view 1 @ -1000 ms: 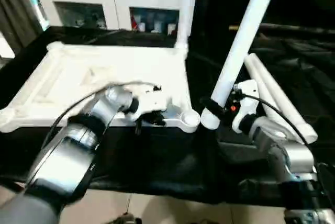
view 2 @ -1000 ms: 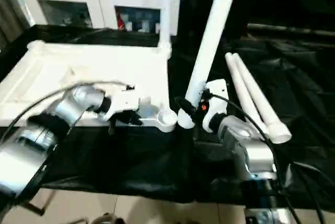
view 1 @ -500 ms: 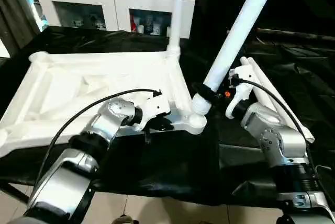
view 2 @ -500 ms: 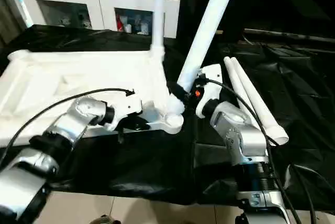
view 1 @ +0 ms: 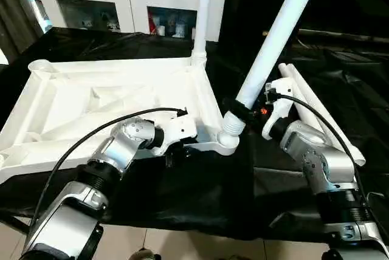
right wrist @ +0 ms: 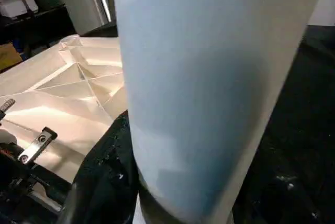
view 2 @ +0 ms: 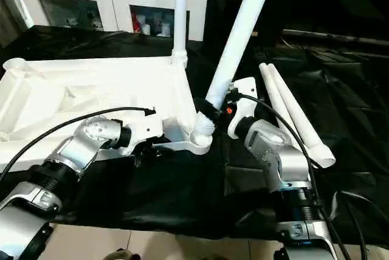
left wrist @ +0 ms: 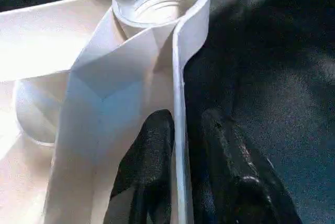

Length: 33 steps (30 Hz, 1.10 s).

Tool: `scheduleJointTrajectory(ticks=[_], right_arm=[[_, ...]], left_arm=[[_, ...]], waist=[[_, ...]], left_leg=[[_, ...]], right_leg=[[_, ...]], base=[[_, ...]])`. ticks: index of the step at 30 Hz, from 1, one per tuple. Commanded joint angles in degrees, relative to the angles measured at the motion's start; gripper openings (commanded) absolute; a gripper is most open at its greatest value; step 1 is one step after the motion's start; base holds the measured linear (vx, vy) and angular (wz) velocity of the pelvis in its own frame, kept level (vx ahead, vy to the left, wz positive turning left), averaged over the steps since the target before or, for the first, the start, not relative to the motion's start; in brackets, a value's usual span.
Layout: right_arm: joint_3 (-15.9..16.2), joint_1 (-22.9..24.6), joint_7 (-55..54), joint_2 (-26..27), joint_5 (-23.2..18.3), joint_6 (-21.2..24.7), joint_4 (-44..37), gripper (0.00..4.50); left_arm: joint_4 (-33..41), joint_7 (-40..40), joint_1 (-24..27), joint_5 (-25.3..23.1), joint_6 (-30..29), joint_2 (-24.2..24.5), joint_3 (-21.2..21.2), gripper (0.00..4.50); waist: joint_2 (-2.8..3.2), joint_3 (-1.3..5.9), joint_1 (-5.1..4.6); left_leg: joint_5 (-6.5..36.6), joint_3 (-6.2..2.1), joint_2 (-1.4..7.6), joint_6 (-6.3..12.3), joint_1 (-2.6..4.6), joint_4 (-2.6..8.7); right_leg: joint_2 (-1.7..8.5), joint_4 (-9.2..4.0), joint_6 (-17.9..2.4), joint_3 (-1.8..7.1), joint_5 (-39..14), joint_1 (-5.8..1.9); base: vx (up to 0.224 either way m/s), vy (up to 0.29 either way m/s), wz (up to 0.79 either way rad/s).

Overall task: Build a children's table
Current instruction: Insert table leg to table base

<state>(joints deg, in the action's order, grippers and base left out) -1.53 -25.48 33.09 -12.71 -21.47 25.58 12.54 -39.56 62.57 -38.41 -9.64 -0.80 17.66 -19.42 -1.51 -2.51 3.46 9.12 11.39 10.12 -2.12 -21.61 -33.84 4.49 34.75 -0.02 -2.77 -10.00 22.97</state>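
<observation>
The white tabletop [view 1: 109, 99] lies underside up on the black-draped table. One white leg [view 1: 202, 11] stands upright in its far right corner socket. My right gripper [view 1: 234, 112] is shut on a second, tilted leg [view 1: 273, 35], whose threaded end rests at the near right corner socket [view 1: 226, 143]. In the right wrist view, this leg [right wrist: 209, 77] rises beside a black finger [right wrist: 102, 182]. My left gripper [view 1: 176, 150] is at the tabletop's near rim [left wrist: 178, 103]. Its fingers [left wrist: 149, 150] straddle the rim, open with a small gap on one side.
Two more white legs [view 1: 316, 111] lie side by side on the black cloth to the right of my right arm. White cabinets [view 1: 121, 5] stand behind the table. The table's front edge drops to a tiled floor [view 1: 182, 245].
The tilted leg's lower end has come from beside the near right corner socket to rest on it. The camera has also shifted. My left gripper stays at the near rim.
</observation>
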Motion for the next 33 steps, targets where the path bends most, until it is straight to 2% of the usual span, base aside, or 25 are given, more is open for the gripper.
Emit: scheduleJointTrajectory(ticks=[1,8,12,14,15,19,20,21,27,30,31,33], right_arm=[[-0.14,-0.22,0.56,-0.73,0.3,-0.32,-1.15,1.89],[0.26,0.27,1.03,-1.03,0.24,0.09,-1.86,1.89],[0.32,0.3,1.09,-1.1,0.28,0.16,-1.96,1.89],[0.31,0.22,1.21,-1.2,0.28,0.23,-1.93,1.89],[0.35,0.2,1.25,-1.2,0.3,0.24,-1.92,1.89],[0.59,0.12,1.37,-1.15,0.3,0.34,-1.85,1.89],[0.82,0.01,1.53,-1.14,0.37,0.51,-1.63,1.89],[1.13,-0.12,1.79,-1.19,0.47,0.83,-1.31,1.89],[2.93,-1.18,2.26,-0.88,1.83,1.25,1.35,1.89],[4.42,-2.4,2.52,-0.6,2.79,1.92,3.64,1.89],[4.75,-2.56,2.66,-0.66,2.89,2.12,3.91,1.89],[5.81,-3.02,2.93,-1.18,3.7,2.82,4.75,1.89]], left_arm=[[-2.12,0.36,-0.41,0.8,-0.72,-0.15,0.7,1.2],[-2.32,2.22,-1.71,2.79,-2.31,0.73,1.98,1.2],[-2.91,2.27,-1.89,2.59,-2.15,0.92,1.81,0.81],[-3.47,2.24,-2.1,2.7,-2.21,0.85,1.54,0.71],[-3.52,2.3,-2.08,2.67,-2.23,0.9,1.45,0.49],[-3.48,2.58,-1.99,2.49,-2.64,1.23,1.16,0.36],[-3.46,2.88,-1.96,2.44,-2.91,1.36,1.05,0.08],[-3.46,3.17,-1.95,2.44,-3.05,1.46,0.96,0.02],[-3.34,3.54,-1.94,1.58,-2.82,2.02,-0.01,0.0],[-3.31,3.86,-2.07,1.73,-3.53,1.79,-0.11,0.0],[-3.26,3.93,-2.11,1.79,-3.71,1.72,-0.08,0.0],[-3.39,3.74,-2.24,1.93,-4.09,1.49,0.1,0.0]], waist=[[0.21,3.15,-0.04],[0.14,3.11,-0.16],[0.3,3.1,-0.23],[0.15,3.07,-0.24],[0.22,3.05,-0.23],[0.21,2.95,-0.31],[0.09,2.96,-0.36],[0.06,2.99,-0.4],[0.1,3.05,-0.49],[-0.18,2.96,-0.63],[0.01,2.9,-0.75],[-0.1,2.87,-0.85]], left_leg=[[21.49,-1.88,2.93,-1.5,1.49,4.52],[21.73,-1.88,3.01,-1.59,1.38,4.59],[21.49,-1.8,3.03,-1.6,1.33,4.62],[21.51,-1.8,3.01,-1.55,1.3,4.6],[21.48,-1.81,3.01,-1.52,1.33,4.59],[22.52,-1.91,3.03,-1.78,1.41,4.64],[22.42,-1.95,3.03,-1.79,1.32,4.68],[22.03,-1.96,3.08,-1.77,1.28,4.7],[20.86,-1.79,3.05,-1.44,1.22,4.59],[21.44,-1.85,3.06,-1.59,1.21,4.64],[21.78,-1.88,3.07,-1.7,1.27,4.65],[21.98,-1.9,3.09,-1.78,1.26,4.65]], right_leg=[[4.11,-5.4,-8.73,2.36,-22.64,-1.24],[4.1,-5.45,-8.66,2.39,-23.03,-1.18],[4.02,-5.34,-9.21,2.42,-21.32,-1.22],[4.07,-5.37,-9.13,2.42,-21.9,-1.25],[4.09,-5.41,-9.01,2.41,-22.36,-1.21],[4.14,-5.63,-8.41,2.39,-24.55,-1.06],[4.15,-5.63,-8.25,2.39,-24.75,-1.13],[4.14,-5.57,-8.32,2.41,-24.23,-1.14],[4.13,-5.38,-9.15,2.48,-22.32,-1.16],[4.13,-5.41,-9.18,2.39,-23.5,-1.14],[4.17,-5.5,-9.1,2.42,-24.29,-1.05],[4.19,-5.58,-8.7,2.46,-24.87,-1.02]], base=[[0.0,0.0,0.0],[0.0,0.0,0.0],[0.0,0.0,0.0],[0.0,0.0,0.0],[0.0,0.0,0.0],[0.0,0.0,0.0],[0.0,0.0,0.0],[0.0,0.0,0.0],[0.0,0.0,0.0],[0.0,0.0,0.0],[0.0,0.0,0.0],[0.0,0.0,0.0]])
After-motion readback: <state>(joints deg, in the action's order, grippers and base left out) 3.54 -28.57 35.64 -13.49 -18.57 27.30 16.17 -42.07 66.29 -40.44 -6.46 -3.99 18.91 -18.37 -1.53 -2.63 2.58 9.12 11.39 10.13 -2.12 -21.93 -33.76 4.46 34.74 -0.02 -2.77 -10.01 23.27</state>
